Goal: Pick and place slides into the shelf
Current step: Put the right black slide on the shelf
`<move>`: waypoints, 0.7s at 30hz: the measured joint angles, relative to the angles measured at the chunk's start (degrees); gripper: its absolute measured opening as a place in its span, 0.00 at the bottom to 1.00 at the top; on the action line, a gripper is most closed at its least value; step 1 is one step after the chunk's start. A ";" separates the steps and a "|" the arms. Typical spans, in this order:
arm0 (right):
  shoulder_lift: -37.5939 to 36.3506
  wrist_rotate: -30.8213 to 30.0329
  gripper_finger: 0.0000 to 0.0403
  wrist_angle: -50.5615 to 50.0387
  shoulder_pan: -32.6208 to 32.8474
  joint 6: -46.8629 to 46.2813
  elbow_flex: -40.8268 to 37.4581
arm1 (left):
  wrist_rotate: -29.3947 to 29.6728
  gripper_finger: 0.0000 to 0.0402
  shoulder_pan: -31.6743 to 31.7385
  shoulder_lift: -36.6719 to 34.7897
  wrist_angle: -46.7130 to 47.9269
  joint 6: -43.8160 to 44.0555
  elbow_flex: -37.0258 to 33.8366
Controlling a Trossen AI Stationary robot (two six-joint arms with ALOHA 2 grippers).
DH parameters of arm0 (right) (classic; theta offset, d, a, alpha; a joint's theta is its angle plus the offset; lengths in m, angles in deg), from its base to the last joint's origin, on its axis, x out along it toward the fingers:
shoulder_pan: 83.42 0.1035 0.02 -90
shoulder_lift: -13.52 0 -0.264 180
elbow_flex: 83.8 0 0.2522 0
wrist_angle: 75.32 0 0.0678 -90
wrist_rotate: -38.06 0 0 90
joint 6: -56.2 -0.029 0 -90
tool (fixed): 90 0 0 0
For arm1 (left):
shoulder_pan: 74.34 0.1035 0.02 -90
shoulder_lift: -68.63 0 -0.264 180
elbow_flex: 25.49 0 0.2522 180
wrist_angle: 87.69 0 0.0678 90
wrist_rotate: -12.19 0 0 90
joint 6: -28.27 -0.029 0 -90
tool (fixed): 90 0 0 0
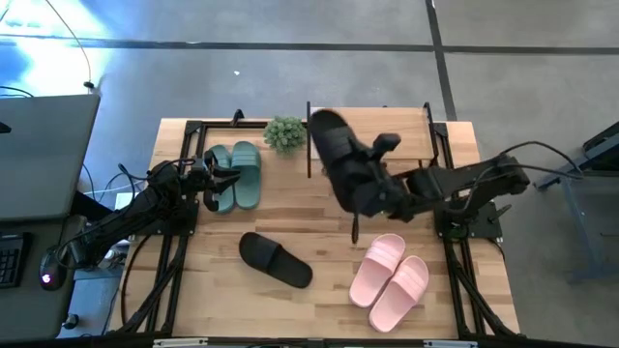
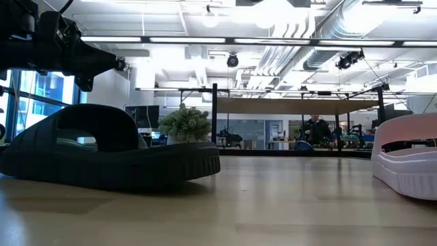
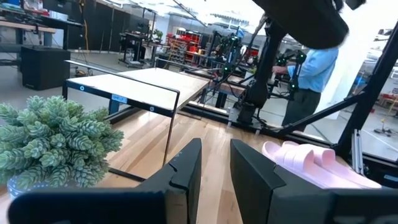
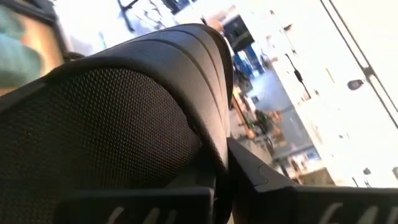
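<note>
The right end effector (image 1: 372,193) pinches a black slide (image 1: 340,157) aloft over the shelf (image 1: 406,130), beside the plant (image 1: 284,133). The left end effector (image 1: 230,177), slightly spread, hovers over the teal pair (image 1: 236,175). Another black slide (image 1: 276,259) and the pink pair (image 1: 391,280) lie on the tabletop (image 1: 319,217).

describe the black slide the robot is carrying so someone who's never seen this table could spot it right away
Start at the wooden shelf at the table's far edge, beside the small potted plant. The right gripper is shut on a black slide, lifted in front of the shelf. Its twin, the other black slide, lies flat on the table; only this one is airborne.
</note>
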 joint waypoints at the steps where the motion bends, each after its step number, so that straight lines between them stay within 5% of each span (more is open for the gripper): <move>1: -0.17 -0.64 0.00 -0.02 -0.72 0.00 -0.02 | 0.01 0.18 0.01 0.00 -0.02 0.00 0.00; 9: 0.06 -0.94 0.00 1.13 -11.04 3.32 -0.02 | 0.02 0.18 0.00 0.00 -0.01 0.00 0.01; 21: 1.26 19.18 0.00 -16.98 -31.67 -11.70 1.86 | 0.04 0.18 0.00 -0.01 -0.02 0.00 0.01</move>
